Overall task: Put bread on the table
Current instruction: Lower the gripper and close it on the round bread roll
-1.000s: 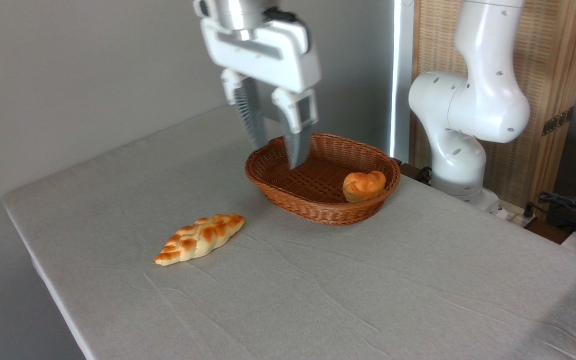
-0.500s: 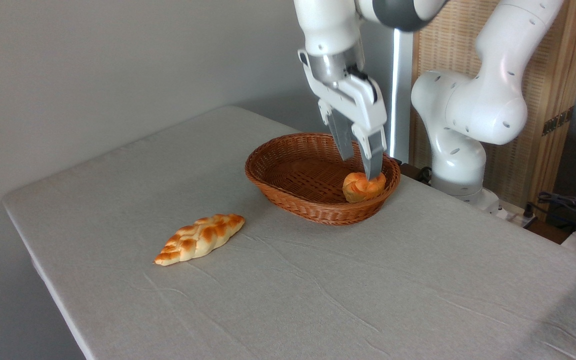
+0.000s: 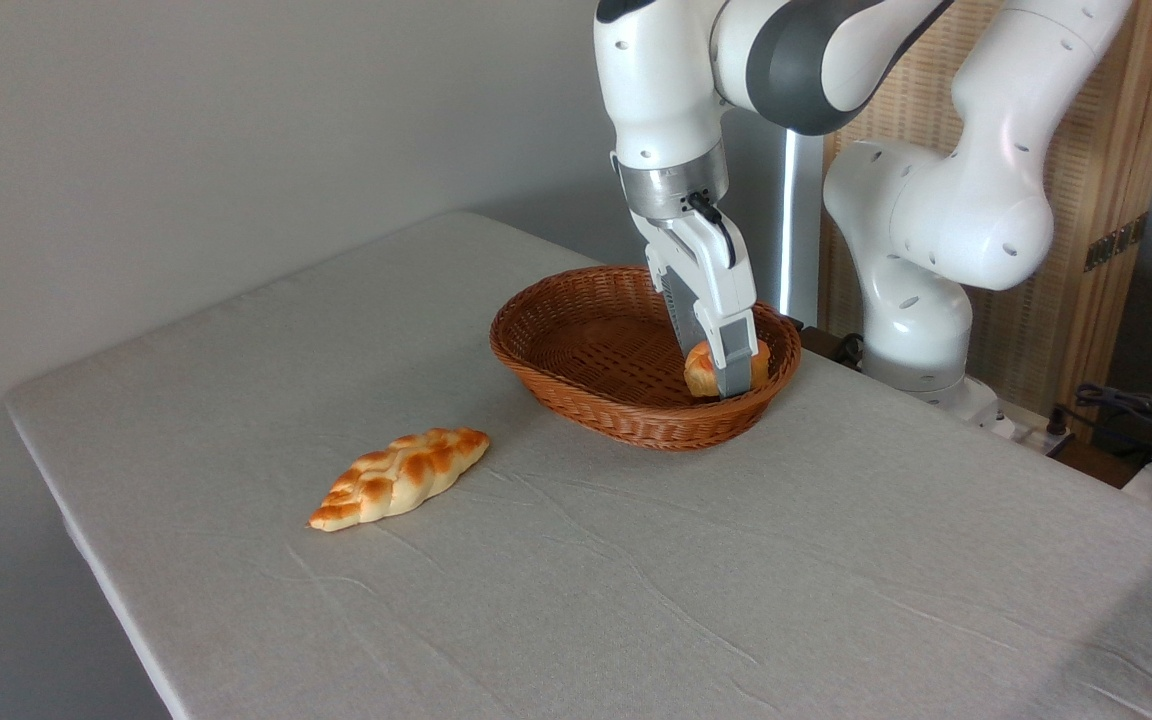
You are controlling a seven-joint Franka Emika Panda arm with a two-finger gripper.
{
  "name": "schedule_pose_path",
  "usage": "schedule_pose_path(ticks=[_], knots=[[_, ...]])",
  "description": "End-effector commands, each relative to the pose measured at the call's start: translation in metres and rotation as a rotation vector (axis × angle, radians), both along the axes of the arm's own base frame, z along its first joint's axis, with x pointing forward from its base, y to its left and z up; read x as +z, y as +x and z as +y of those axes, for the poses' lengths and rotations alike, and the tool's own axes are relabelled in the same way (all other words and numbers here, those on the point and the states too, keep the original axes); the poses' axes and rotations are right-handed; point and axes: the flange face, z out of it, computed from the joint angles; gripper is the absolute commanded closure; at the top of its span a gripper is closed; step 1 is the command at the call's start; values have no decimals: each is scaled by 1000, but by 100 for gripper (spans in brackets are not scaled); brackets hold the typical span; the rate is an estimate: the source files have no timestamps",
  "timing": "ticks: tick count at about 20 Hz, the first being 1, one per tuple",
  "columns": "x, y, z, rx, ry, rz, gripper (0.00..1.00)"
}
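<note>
The fingers reach down around the bread, one in front of it; whether they press it or stand apart cannot be told. The bread lies in the wicker basket near the tabletop's far edge. A braided loaf lies toward the left edge.
</note>
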Motion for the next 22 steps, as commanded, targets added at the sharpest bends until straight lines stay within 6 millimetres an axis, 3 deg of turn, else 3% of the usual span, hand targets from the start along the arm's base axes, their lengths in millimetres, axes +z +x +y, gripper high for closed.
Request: schedule_pose_path(ticks=[1,15,20,22], knots=[[-2,1,2,-62,1,-8,79],[6,-2,3,-55,5,21,80],[67,5,-11,-59,-14,-7,83],[98,7,-27,-56,-66,-34,83]])
